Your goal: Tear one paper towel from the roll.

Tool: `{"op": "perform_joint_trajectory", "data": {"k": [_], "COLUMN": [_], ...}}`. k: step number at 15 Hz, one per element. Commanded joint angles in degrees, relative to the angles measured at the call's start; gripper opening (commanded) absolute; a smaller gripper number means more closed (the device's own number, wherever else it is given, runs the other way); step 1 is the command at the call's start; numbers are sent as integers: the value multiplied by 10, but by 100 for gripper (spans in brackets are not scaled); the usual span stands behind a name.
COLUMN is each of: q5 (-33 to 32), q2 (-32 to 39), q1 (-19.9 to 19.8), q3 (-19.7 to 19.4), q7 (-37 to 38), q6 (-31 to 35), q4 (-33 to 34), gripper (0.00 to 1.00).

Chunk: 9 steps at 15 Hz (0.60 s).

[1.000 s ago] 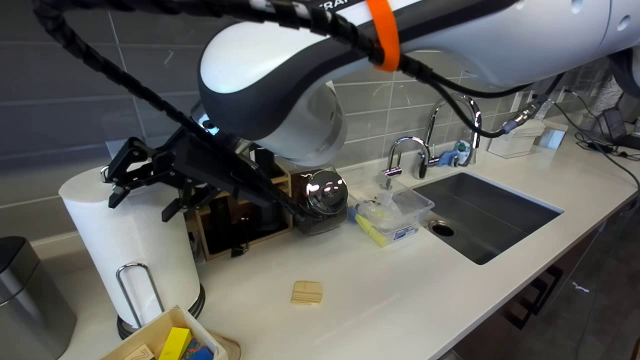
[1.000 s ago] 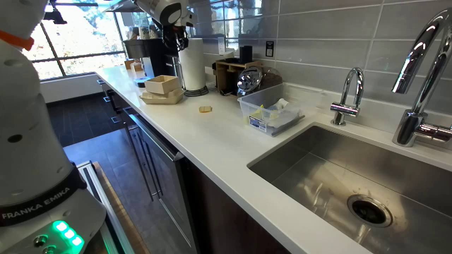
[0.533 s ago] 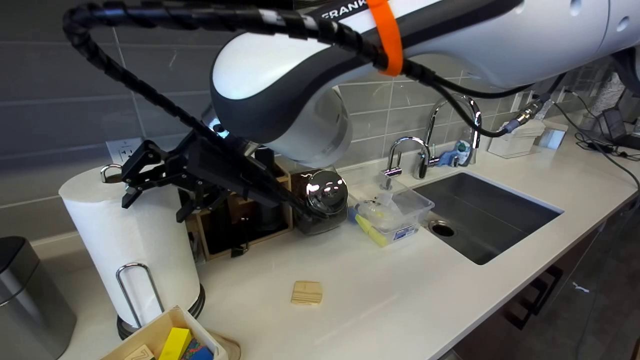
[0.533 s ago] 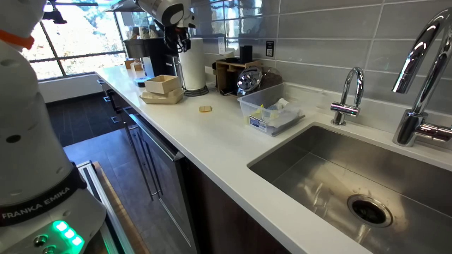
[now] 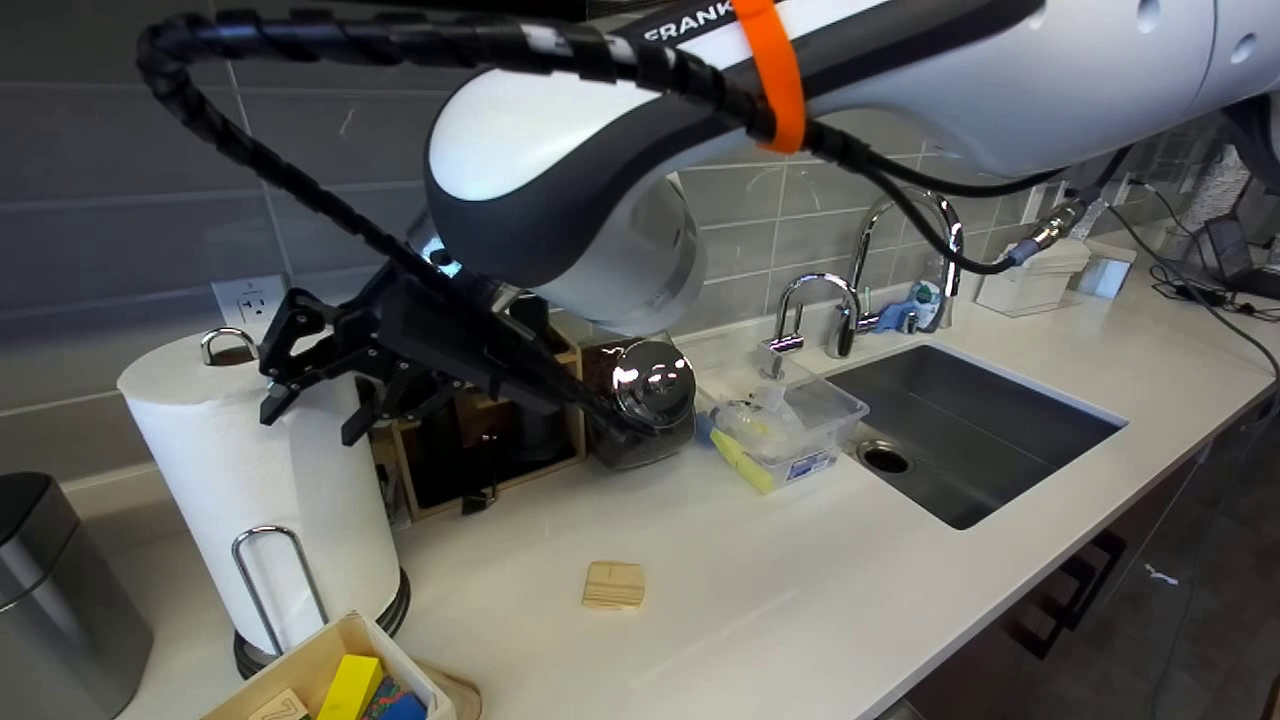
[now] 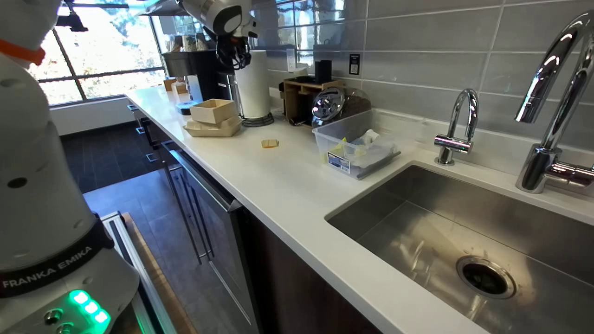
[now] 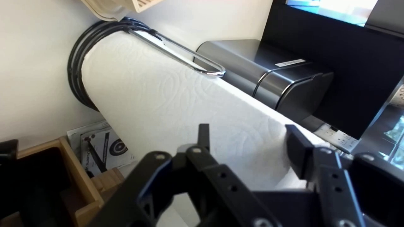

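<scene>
At left in an exterior view, the gripper (image 5: pixel 313 418) is spread near the roll (image 5: pixel 255 475); nothing is seen torn off; gripping and tearing seem undone.

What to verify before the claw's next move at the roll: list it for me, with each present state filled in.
1. Claw open: ok; its fingers stand apart.
2. Roll upright on its holder: ok.
3. Claw clear of the side wire: ok; the wire ends lower down the roll.
4. Fingers touching the roll: cannot tell; they overlap it in the wrist view, but contact is unclear.
5. Loose edge to pinch: cannot tell; no free flap shows clearly.
6. Grip taken, ready to pull: not ok; nothing is clamped in the claw.
</scene>
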Motion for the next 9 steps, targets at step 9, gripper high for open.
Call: {"op": "perform_joint_trajectory", "data": {"k": [9], "q5": [3], "q2": [-27], "q1": [-8], "q3": [6], "q7": [-5], "q6": [-19], "q4": [-30], "gripper": [0]}}
